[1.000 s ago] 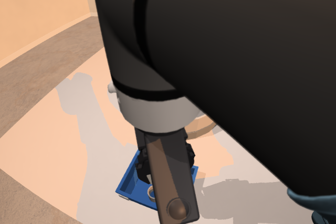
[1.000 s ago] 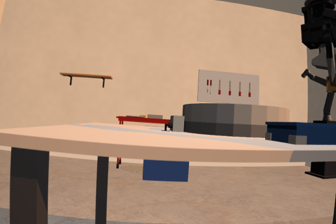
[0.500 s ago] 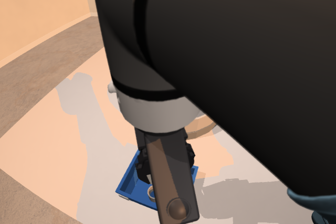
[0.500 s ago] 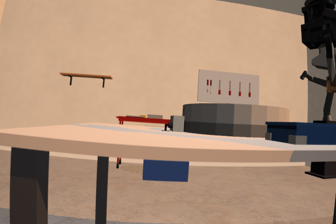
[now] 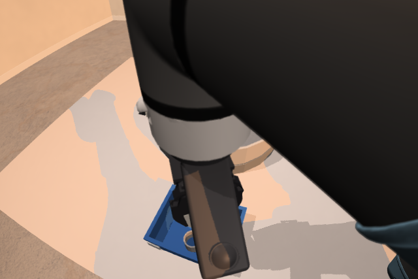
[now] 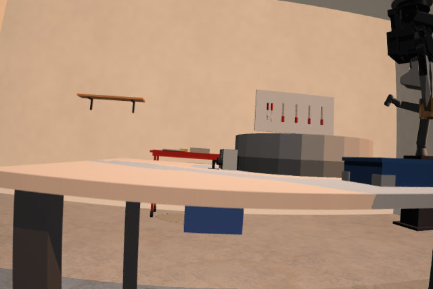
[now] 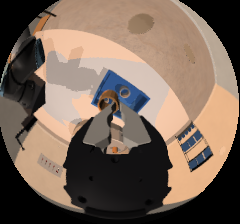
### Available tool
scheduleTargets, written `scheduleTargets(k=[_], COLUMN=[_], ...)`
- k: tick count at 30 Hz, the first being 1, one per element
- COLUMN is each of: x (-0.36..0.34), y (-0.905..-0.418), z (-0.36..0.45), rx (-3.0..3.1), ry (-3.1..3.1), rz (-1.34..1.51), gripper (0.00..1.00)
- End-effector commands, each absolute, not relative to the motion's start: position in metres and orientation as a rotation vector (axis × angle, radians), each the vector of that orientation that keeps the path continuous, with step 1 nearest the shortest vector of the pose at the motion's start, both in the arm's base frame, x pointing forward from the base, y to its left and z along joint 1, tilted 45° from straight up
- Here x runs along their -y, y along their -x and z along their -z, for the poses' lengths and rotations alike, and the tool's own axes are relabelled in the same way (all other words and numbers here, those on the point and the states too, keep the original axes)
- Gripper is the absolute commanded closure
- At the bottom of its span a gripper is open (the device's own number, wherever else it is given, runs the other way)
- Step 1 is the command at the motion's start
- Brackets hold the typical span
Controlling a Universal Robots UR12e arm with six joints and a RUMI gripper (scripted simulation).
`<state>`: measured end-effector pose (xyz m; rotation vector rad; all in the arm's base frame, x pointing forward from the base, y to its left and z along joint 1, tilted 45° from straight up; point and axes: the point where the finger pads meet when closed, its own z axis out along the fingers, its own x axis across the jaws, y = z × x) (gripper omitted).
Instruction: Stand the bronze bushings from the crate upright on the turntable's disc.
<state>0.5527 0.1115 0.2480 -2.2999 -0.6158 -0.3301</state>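
Gripper (image 7: 114, 115) hangs above crate (image 7: 135, 100), clamping bronze bushing (image 7: 107, 102).

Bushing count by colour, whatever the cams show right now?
Bronze bushing: 1, held in the claw above the crate
Steel bushing: 1, in the crate
Total: 2 visible; the claw and arm hide part of the crate.

Light: even, warm, bright
Shadows: hard-edged grey patches on the worktop (image 5: 50, 181)
Focus: slightly soft throughout
Distortion: wrist view is a fisheye circle, black corners
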Motion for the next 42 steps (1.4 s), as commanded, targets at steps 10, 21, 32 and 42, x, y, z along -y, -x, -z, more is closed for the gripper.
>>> scheduleTargets(k=[10,21,32,42], x=[-0.053,0.02,0.079,0.122], y=[-0.555,-0.562,-0.565,-0.567], z=[-0.189,-0.122,-0.062,-0.02], rx=[0.61,0.614,0.613,0.613], ry=[2.299,2.303,2.303,2.303], rz=[0.327,0.332,0.332,0.332], gripper=[1.0,1.0,1.0,1.0])
